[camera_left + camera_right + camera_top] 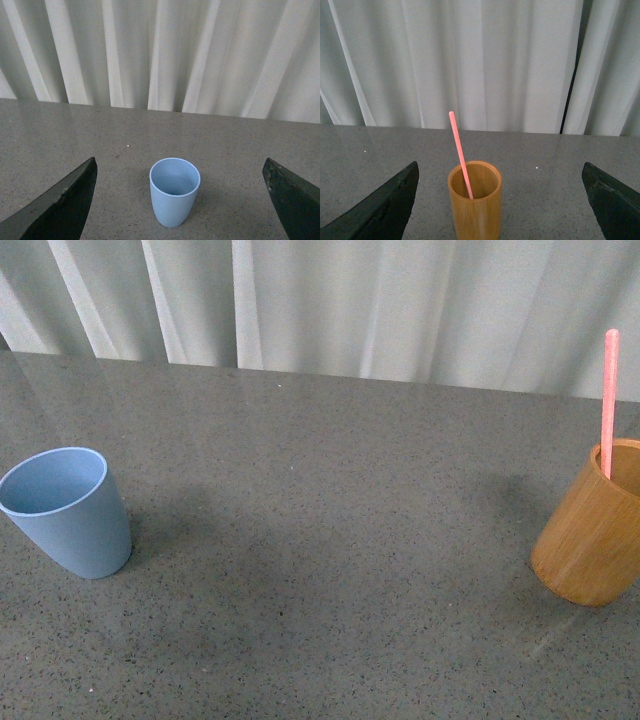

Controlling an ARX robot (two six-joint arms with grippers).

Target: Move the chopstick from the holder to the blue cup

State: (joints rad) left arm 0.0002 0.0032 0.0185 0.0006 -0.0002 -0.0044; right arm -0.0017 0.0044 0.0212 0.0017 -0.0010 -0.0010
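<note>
The task stood at its opening step, the reach for the chopstick, with nothing gripped. The stick stood in the holder at the right edge of the counter, its upper half clear above the rim. The blue cup sat upright, well apart at the left.

The right end effector was spread wide and held nothing. Its dark fingers lay at either side of the right wrist view, with the holder centred ahead of them. The left end effector was equally wide and empty, framing the blue cup.

The next move probably fell to the right arm: advance, close on the bare shaft above the rim, then lift straight up until the lower end cleared the holder. So thin a stick could pivot in a loose grip.

The front view alone showed both cups and the gap between them, but neither arm, and it cropped the holder's side. Only the right wrist view showed the stick's slant inside the holder, its foot seemingly low against the wall, though that was hard to judge. Both the front view and the left wrist view looked into the blue cup, which had nothing in it.
</note>
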